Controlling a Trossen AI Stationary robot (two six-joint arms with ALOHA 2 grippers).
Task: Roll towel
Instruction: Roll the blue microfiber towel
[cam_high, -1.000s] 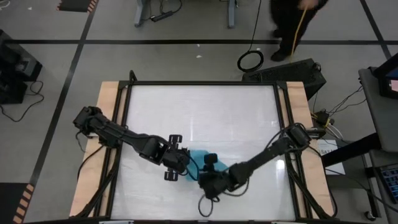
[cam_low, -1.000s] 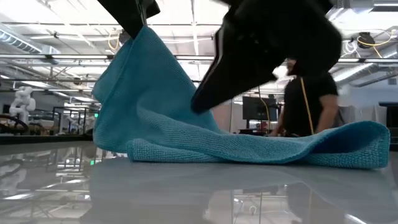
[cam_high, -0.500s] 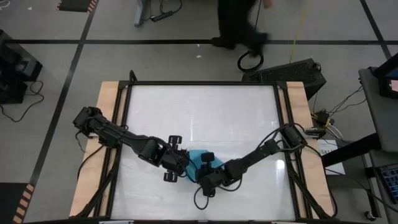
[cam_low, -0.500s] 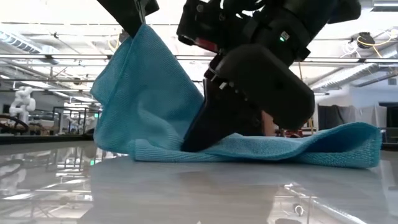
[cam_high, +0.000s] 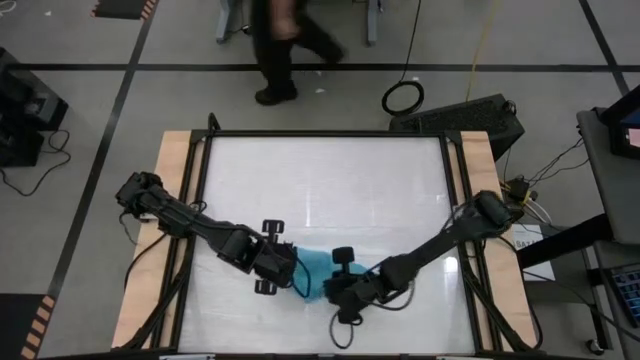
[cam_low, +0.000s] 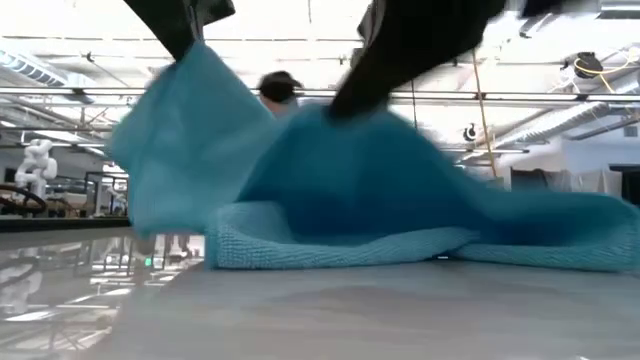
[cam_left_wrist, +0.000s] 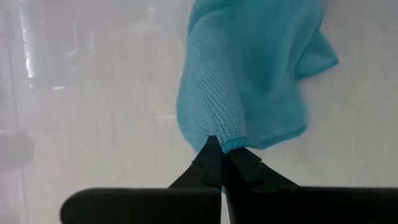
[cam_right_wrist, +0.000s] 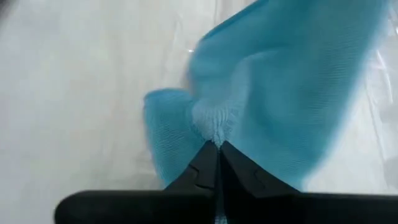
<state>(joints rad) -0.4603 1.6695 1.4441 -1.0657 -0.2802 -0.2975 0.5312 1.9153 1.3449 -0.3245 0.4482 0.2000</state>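
Our left tool (cam_left_wrist: 222, 149) pinches soft turquoise-blue towel (cam_left_wrist: 252, 68) edge; our right tool (cam_right_wrist: 217, 148) pinches adjacent fold, lifted off glossy white worktop (cam_high: 330, 180).

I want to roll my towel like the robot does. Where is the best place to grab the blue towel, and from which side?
Probably by its edge, from above. The towel is thin and floppy, so pinching bunched edge cloth lifts it easily. Here the left gripper and right gripper each pinch a fold from above, holding two parts up off the table while the rest lies flat.

White table (cam_high: 330, 180); turquoise towel (cam_high: 312, 268) partly resting near front edge.
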